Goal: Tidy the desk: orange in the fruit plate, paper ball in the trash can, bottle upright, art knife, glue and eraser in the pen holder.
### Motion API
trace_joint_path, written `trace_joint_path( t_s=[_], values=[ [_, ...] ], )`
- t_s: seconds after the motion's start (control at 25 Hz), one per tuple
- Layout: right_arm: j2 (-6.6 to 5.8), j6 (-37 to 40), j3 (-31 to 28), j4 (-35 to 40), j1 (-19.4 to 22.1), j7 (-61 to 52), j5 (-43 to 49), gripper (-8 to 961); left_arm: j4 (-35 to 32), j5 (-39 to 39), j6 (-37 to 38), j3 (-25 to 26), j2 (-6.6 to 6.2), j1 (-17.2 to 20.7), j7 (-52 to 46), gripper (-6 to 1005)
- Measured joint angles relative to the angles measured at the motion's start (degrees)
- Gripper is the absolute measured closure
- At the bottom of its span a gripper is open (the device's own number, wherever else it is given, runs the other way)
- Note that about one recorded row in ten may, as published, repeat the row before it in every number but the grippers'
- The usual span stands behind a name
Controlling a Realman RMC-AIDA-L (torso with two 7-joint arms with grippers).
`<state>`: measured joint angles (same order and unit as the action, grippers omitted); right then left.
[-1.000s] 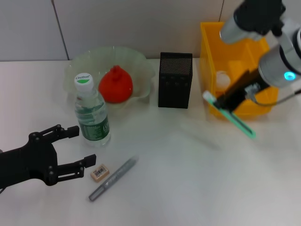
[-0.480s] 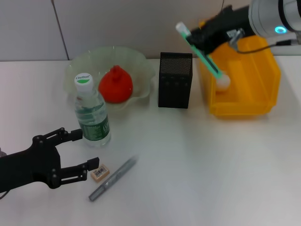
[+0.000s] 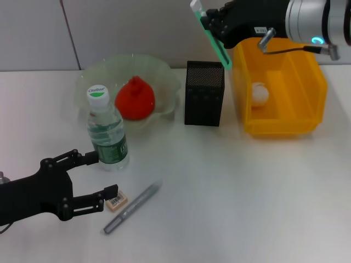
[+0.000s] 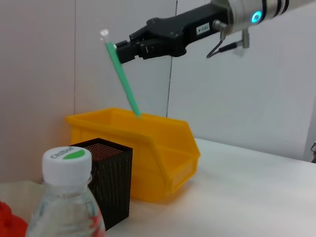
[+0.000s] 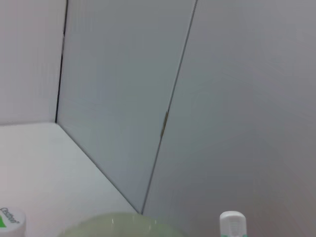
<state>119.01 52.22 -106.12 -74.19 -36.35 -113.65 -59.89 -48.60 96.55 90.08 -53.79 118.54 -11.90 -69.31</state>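
Right gripper (image 3: 215,23) clamps a tilted green art knife (image 3: 211,37) above the mesh pen holder (image 3: 204,93); the slant risks catching the rim. Left gripper (image 3: 90,178), spread wide, flanks the eraser (image 3: 115,201) on the bench (image 3: 230,197)

Worktop (image 3: 230,192) looks like smooth matt white laminate. The bin (image 3: 307,118) right under the right gripper (image 3: 215,23) is glossy yellow plastic, and the pen holder (image 3: 204,93) beside it is matt black wire mesh. The stick (image 3: 211,38) in that gripper is smooth green plastic. By the left gripper (image 3: 90,175), matt black itself, the bottle (image 3: 107,131) is clear shiny plastic, and the pen-like thing (image 3: 131,207) has a dull grey metallic finish. The fruit plate (image 3: 164,76) is translucent and glassy.
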Motion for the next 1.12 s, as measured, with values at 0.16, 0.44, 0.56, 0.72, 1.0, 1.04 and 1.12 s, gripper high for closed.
trace_joint_path(
  t_s=[0.16,0.44,0.56,0.72,1.0,1.04,1.12],
  values=[
    [0.00,-1.25,-1.07,4.58,0.05,7.99,-6.77,858,0.66,-0.01,0.01,0.00,0.02,-0.57,0.07,135],
    [-0.01,-2.10,-4.04,14.05,-0.73,25.99,-20.19,857,0.97,-0.01,0.01,0.00,-0.03,-1.03,0.06,135],
    [-0.01,-2.12,-4.65,16.09,-0.93,29.49,-22.85,856,1.06,0.01,0.01,0.00,-0.04,-1.12,0.10,135],
    [-0.16,-2.18,-6.50,21.62,-2.21,36.22,-27.33,856,1.19,0.03,0.01,0.00,-0.02,-1.29,0.14,136],
    [-0.35,-2.36,-8.92,29.56,-4.41,43.12,-30.62,855,1.88,0.02,0.00,0.00,0.02,-1.64,0.15,135],
    [-0.35,-2.36,-8.92,29.56,-4.41,43.12,-30.62,854,1.88,0.02,0.00,0.00,0.02,-1.64,0.15,135],
    [-0.36,-2.37,-8.93,30.08,-4.42,43.66,-31.05,854,2.14,0.02,0.00,0.00,0.02,-1.64,0.15,135]
  ],
)
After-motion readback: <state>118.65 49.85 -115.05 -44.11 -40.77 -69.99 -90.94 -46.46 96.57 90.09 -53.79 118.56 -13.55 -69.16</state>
